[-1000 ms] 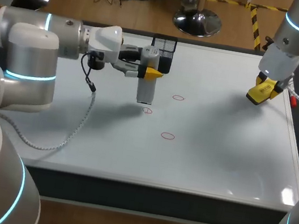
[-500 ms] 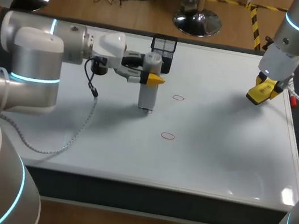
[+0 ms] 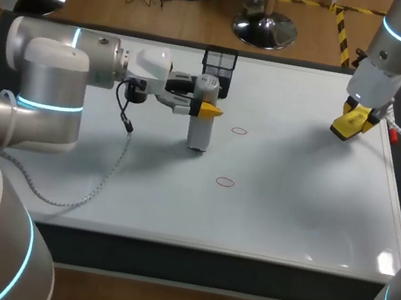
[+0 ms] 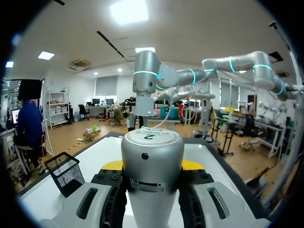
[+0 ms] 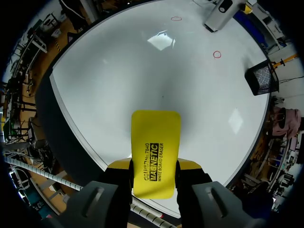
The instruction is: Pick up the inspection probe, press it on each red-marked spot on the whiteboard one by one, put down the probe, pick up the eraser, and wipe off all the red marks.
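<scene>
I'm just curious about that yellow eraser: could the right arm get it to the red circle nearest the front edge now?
Probably yes. Bare whiteboard lies between the eraser in the right gripper and that red circle; the probe in the left gripper stands aside.

Bright overhead ceiling panels (image 4: 128, 10) lit the glossy white whiteboard tabletop (image 3: 290, 211), leaving glare patches (image 5: 160, 40) and soft shadows.

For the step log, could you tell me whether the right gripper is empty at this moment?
No, the right gripper is shut on the yellow eraser, gripping it from both sides.
</scene>
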